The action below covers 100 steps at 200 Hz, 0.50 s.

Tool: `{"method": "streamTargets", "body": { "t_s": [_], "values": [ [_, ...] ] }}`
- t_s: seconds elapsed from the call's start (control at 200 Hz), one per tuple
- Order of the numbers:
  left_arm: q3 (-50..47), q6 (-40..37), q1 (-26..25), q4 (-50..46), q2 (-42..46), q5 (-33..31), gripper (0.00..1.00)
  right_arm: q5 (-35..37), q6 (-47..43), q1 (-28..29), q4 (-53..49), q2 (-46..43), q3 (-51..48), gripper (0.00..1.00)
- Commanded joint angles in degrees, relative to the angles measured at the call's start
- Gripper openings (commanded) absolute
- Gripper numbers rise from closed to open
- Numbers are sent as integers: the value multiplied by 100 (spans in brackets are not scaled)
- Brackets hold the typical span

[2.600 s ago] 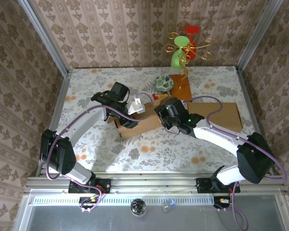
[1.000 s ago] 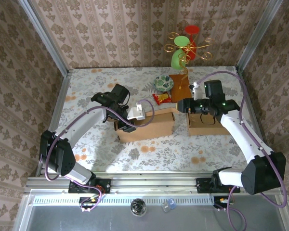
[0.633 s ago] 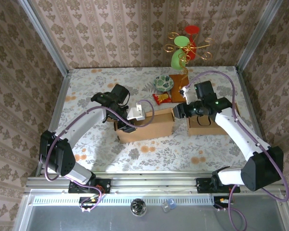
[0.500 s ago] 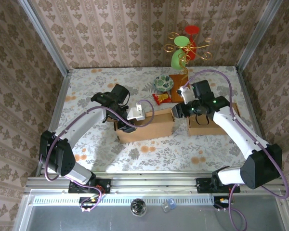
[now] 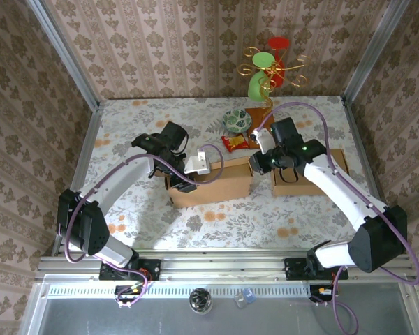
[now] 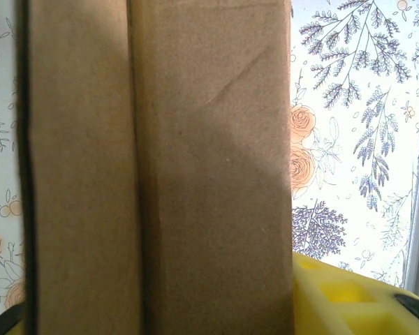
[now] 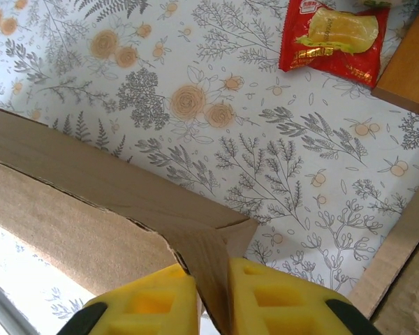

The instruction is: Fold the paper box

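The brown paper box (image 5: 213,183) stands open-topped on the flowered table, mid-view. My left gripper (image 5: 190,169) is at its left end; in the left wrist view the box's cardboard (image 6: 160,160) spans the gap between the yellow fingers (image 6: 349,300), which hold it. My right gripper (image 5: 257,163) is at the box's right end. The right wrist view shows its yellow pads (image 7: 153,300) on either side of the upright corner flap of the box (image 7: 209,244), right gripper (image 7: 213,283) closing on it.
A second cardboard box (image 5: 321,171) lies under my right arm. A red snack packet (image 5: 234,143) (image 7: 332,38), a patterned bowl (image 5: 237,120) and a wooden base with a wire cup stand (image 5: 263,122) sit behind the box.
My right arm moved a little to the right, to the box's right end, and its jaws are closing on the corner flap. The left arm kept its hold.
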<state>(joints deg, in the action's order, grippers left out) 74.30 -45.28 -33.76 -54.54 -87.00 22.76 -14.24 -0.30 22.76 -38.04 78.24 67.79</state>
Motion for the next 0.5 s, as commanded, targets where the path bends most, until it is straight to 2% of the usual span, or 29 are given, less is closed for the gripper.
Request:
{"method": "streamTargets", "body": {
  "t_s": [0.0, 0.15, 0.335, 0.495],
  "values": [
    [172, -73, -8, -129, 37, 169, 46, 492, -34, 129, -216, 50, 189, 14],
    [159, 25, -6, -72, 37, 143, 46, 919, 154, 283, -263, 67, 306, 0],
    [146, 227, -8, 65, 21, 89, 46, 1158, 666, 448, -493, 112, 531, 0],
    [137, 356, -19, 153, 9, 14, 46, 994, 1398, 466, -610, 301, 612, 0]
  ]
}}
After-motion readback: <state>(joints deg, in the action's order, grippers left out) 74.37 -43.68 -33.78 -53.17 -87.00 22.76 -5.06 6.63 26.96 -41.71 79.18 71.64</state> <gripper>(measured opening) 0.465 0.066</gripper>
